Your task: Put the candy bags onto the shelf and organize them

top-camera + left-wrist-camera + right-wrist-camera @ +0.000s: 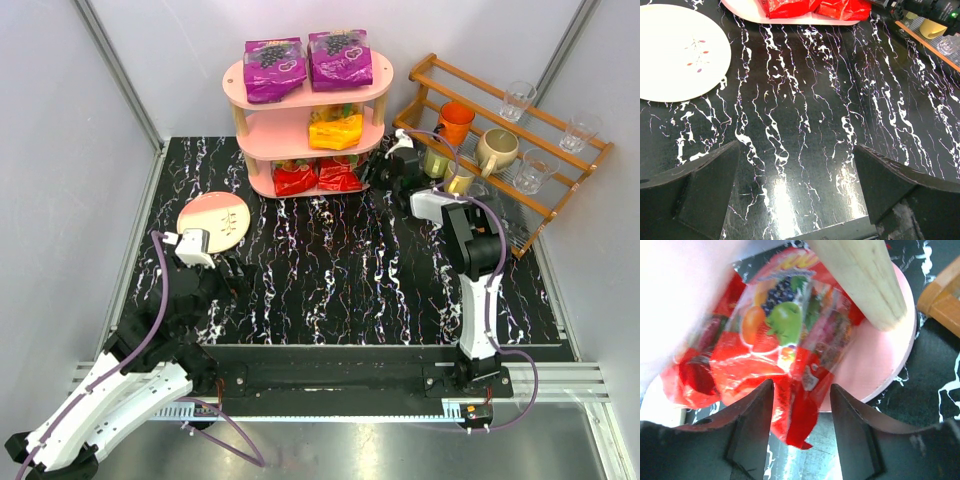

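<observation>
Black marbled tabletop (350,270) bears pink oval shelf (234,86), glossy candy bags (273,68).

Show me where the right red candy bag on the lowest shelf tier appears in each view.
Top external: the right red candy bag lies on the pink lowest tier, right half.
Left wrist: top edge, right of centre.
Right wrist: centre, left of the wooden post.
Shared landmark: the pink lowest tier.
</observation>
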Controlling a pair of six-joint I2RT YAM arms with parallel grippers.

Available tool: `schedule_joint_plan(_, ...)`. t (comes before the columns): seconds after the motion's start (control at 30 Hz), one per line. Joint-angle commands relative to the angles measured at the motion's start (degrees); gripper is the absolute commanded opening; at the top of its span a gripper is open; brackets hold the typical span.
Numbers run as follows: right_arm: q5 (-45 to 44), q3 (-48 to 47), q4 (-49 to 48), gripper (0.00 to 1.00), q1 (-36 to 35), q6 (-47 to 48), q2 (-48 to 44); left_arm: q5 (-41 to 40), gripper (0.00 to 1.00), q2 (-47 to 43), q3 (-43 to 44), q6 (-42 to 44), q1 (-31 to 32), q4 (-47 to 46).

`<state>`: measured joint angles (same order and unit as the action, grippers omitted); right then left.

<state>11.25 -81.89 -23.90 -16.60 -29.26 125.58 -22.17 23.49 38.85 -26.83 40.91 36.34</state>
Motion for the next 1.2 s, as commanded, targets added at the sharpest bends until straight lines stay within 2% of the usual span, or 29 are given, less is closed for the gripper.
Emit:
schedule_joint_plan(0.0,1.4,1.7,-7.6,0.6,0.1,1.6,-7.4,-0.9,0.99,-0.7,0.9,0.3,-0.3,-1.6)
schedule_joint_plan(0.03,1.8,1.8,-7.9,0.64,0.3,1.7,-8.0,-0.9,0.99,-0.8,1.0,0.2,-0.3,-1.6)
schedule_joint_plan(0.17,1.9,1.7,-7.1,0.68,0.4,2.0,-10.3,-0.9,0.99,-1.0,1.7,0.1,-0.3,-1.4)
schedule_joint_plan(0.63,0.6,12.1,-2.5,0.71,0.7,1.8,-21.3,0.6,0.99,-2.9,2.2,-1.6,-0.3,0.2)
schedule_joint_plan(0.8,0.6,15.2,-3.9,0.71,0.8,-1.6,-19.5,1.1,0.99,-3.2,2.4,-1.9,-0.3,0.8)
schedule_joint_plan(1.17,3.4,9.6,-2.7,0.68,0.7,-3.2,-11.4,1.3,0.99,-3.4,2.2,-2.3,-0.3,1.5)
